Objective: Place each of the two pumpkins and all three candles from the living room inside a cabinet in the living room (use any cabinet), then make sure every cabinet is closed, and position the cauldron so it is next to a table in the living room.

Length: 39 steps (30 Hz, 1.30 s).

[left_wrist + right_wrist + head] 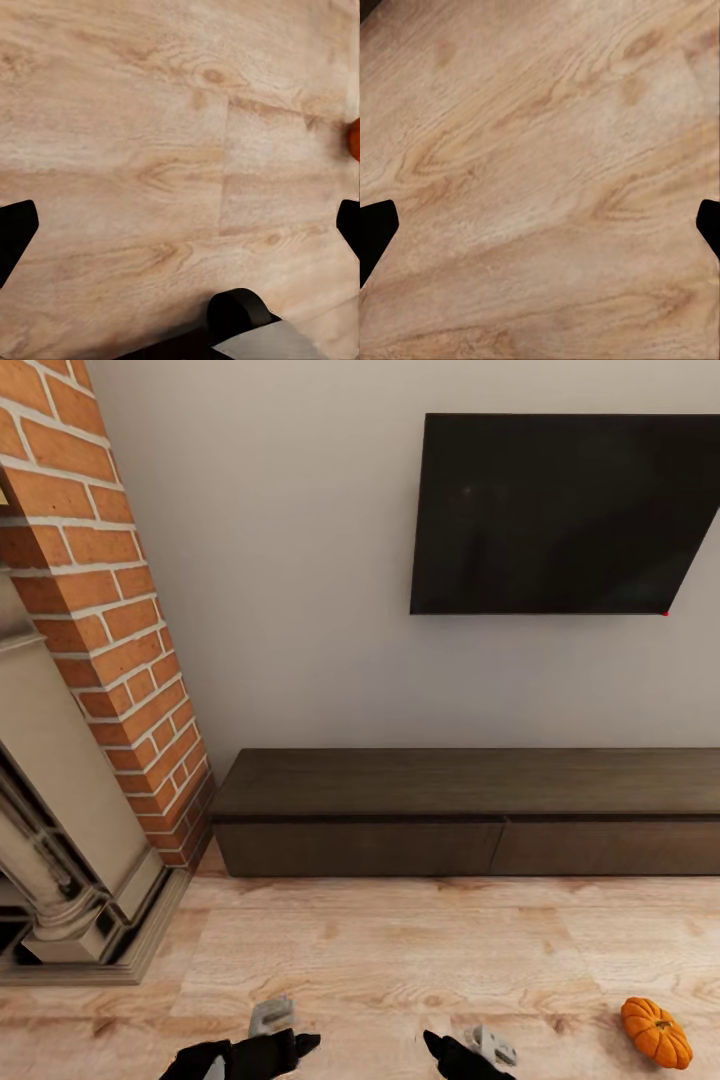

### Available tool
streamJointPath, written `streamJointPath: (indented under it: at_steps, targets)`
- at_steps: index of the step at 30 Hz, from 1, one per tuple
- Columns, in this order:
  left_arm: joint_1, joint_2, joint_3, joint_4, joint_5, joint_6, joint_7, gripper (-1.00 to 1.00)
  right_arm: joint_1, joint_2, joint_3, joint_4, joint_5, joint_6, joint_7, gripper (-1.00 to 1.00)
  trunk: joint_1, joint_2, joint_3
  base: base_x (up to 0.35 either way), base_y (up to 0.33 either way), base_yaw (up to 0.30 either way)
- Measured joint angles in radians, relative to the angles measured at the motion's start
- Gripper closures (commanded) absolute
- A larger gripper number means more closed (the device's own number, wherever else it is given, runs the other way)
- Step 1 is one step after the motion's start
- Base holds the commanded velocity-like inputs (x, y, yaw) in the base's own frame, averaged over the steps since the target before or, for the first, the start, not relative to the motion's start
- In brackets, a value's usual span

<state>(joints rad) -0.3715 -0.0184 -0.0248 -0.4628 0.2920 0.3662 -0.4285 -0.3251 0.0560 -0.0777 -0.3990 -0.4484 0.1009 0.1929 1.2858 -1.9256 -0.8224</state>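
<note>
The long, low dark-brown cabinet (470, 785) stands against the wall, both visible drawer fronts flush and shut. One orange ribbed pumpkin (656, 1032) lies on the wood floor at the lower right, to the right of my right gripper (460, 1050). An orange sliver of pumpkin (355, 139) shows at the edge of the left wrist view. My left gripper (285, 1035) hangs low over the floor; in its wrist view the left gripper (180, 232) is open with nothing between its tips. The right gripper (540, 229) is open as well, over bare planks. The candles, the other pumpkin and the cauldron are out of view.
A brick chimney (110, 610) with a stone fireplace surround (60, 840) stands at the left, its base reaching out onto the floor. A black TV (560, 515) hangs on the wall above the cabinet. Wood floor (400, 950) lies between me and the cabinet.
</note>
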Motion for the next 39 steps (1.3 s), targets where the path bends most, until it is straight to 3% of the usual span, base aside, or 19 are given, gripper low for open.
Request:
streamJointPath:
  at_steps: [2,3,4,6,8,9,13,16,24,32,39]
  targets:
    - [-0.006,0.027,0.002,-0.154,0.002,0.234,-0.054,-1.00,0.000,-0.034,-0.062,-0.002,-0.053,0.007,0.032,-1.00,0.000,0.000,0.000,0.000,0.000,0.000]
    - [-0.009,0.050,0.007,-0.270,0.002,0.371,-0.074,-1.00,0.000,-0.054,-0.108,-0.004,-0.109,0.015,0.067,-1.00,0.000,0.000,0.000,0.000,0.000,0.000]
    - [-0.009,0.064,0.012,-0.350,0.008,0.441,-0.082,-1.00,0.000,-0.064,-0.130,-0.004,-0.155,0.018,0.092,-1.00,0.000,0.000,0.000,0.000,0.000,0.000]
    - [-0.010,0.083,0.024,-0.454,0.012,0.543,-0.089,-1.00,0.000,-0.083,-0.160,-0.006,-0.238,0.021,0.134,-1.00,0.000,0.000,0.000,0.000,0.000,0.000]
    - [-0.011,0.088,0.030,-0.506,0.023,0.587,-0.094,-1.00,-0.001,-0.097,-0.169,-0.011,-0.294,0.024,0.156,-1.00,0.000,0.000,0.000,0.000,0.000,0.000]
    - [-0.012,0.089,0.031,-0.537,0.046,0.604,-0.102,-1.00,-0.002,-0.103,-0.173,-0.022,-0.327,0.029,0.166,-1.00,0.000,0.000,0.000,0.000,0.000,0.000]
    - [-0.014,0.095,0.025,-0.586,0.145,0.628,-0.121,-1.00,-0.003,-0.112,-0.178,-0.072,-0.396,0.050,0.184,-1.00,0.000,0.000,0.000,0.000,0.000,0.000]
    - [-0.014,0.097,0.026,-0.588,0.174,0.632,-0.125,-1.00,-0.003,-0.114,-0.180,-0.083,-0.427,0.057,0.191,-1.00,0.000,0.000,0.000,0.000,0.000,0.000]
    - [-0.013,0.107,0.024,-0.598,0.278,0.633,-0.128,-1.00,-0.018,-0.134,-0.181,-0.089,-0.606,0.104,0.201,-1.00,0.000,0.000,0.000,0.135,0.000,0.000]
    - [-0.013,0.121,0.022,-0.593,0.325,0.633,-0.129,-1.00,-0.025,-0.146,-0.184,-0.087,-0.645,0.108,0.210,-1.00,-0.001,0.000,0.000,0.326,0.000,0.000]
    - [-0.013,0.122,0.021,-0.597,0.343,0.634,-0.133,-1.00,-0.026,-0.144,-0.181,-0.085,-0.726,0.105,0.233,-1.00,0.000,0.000,0.000,0.118,0.000,0.000]
